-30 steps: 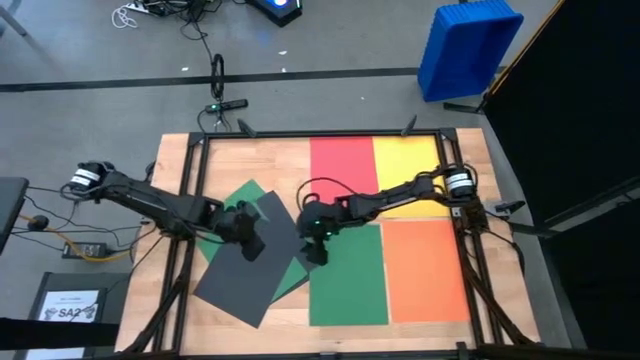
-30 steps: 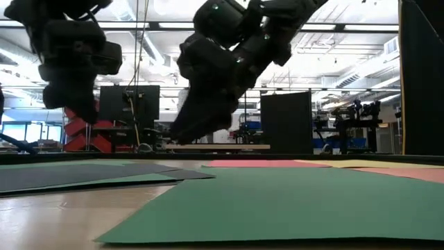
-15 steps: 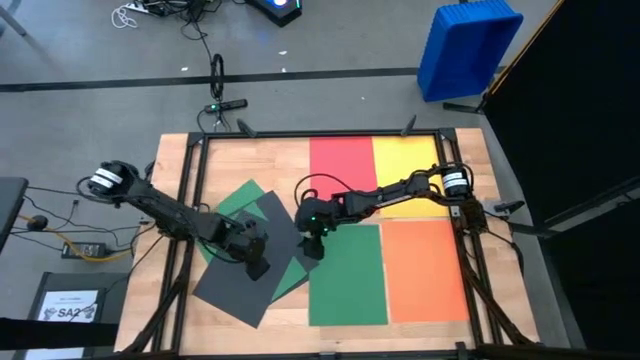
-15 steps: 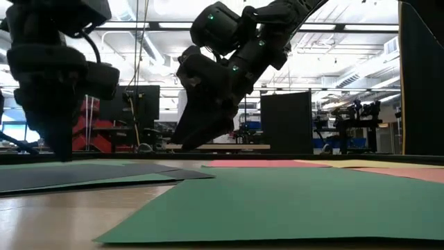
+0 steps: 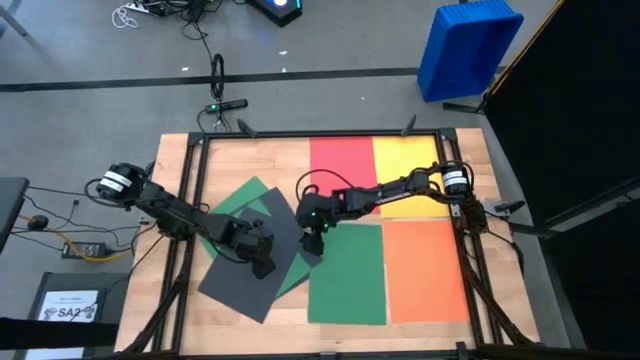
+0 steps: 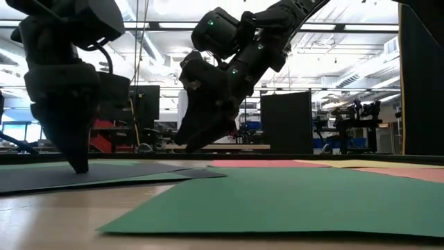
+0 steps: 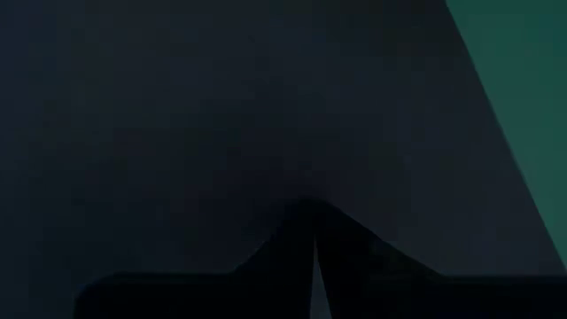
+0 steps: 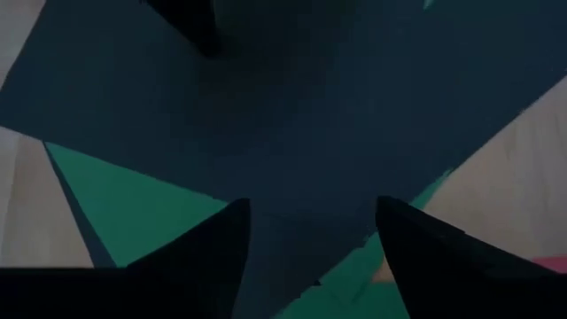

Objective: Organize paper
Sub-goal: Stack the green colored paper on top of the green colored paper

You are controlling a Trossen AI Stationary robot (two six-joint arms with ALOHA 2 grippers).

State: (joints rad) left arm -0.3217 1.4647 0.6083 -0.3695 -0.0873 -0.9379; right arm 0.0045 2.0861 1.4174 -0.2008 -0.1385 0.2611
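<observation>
My left gripper, fingers pinched shut on nothing, presses its tips down on the large dark grey rectangular paper sheet, which lies skewed left of centre on the wooden table over a crooked green sheet. The grey sheet's long axis runs from far right to near left. My right gripper, fingers spread and empty, hangs just above that sheet's right edge, beside the square green sheet; tidy red, yellow and orange sheets lie further right.
</observation>
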